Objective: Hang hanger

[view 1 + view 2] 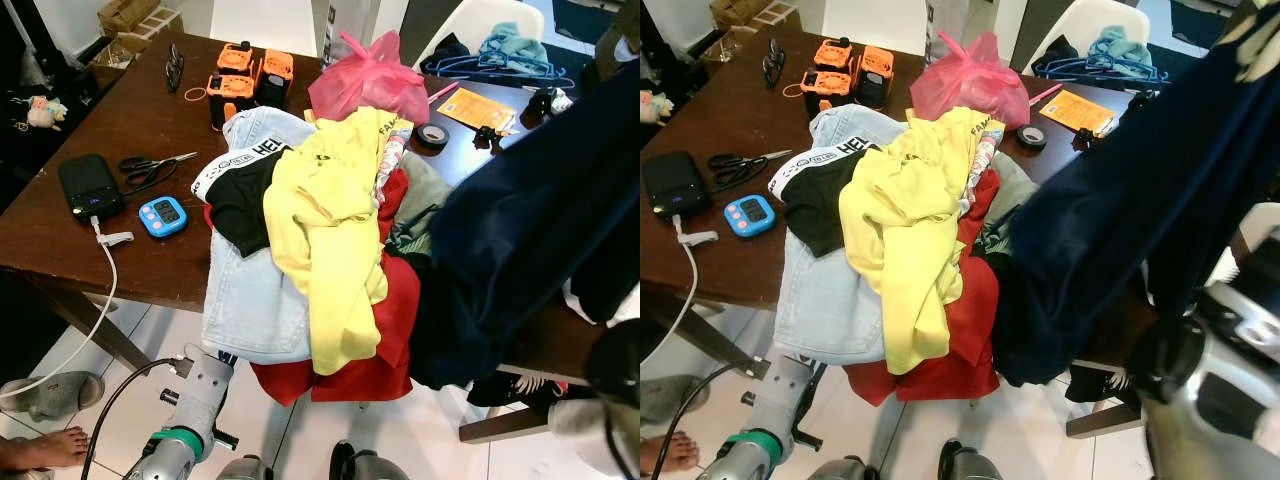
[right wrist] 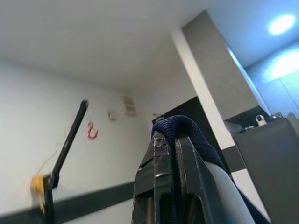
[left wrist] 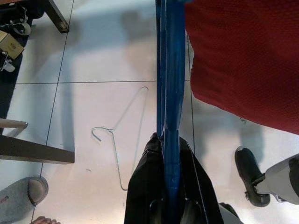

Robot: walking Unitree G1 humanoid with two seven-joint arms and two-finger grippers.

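Observation:
In the left wrist view my left gripper is shut on a blue hanger, whose bar runs straight out past the fingers above the tiled floor. My left arm sits low, below the table's front edge. My right gripper is raised toward the ceiling and shut on a fold of a navy garment. That navy garment hangs down large on the right in the eye views, in front of the table.
A brown table carries a clothes pile: yellow shirt, jeans, red cloth, pink bag. A wire hanger lies on the floor. More blue hangers rest on a far chair. A person's foot is near.

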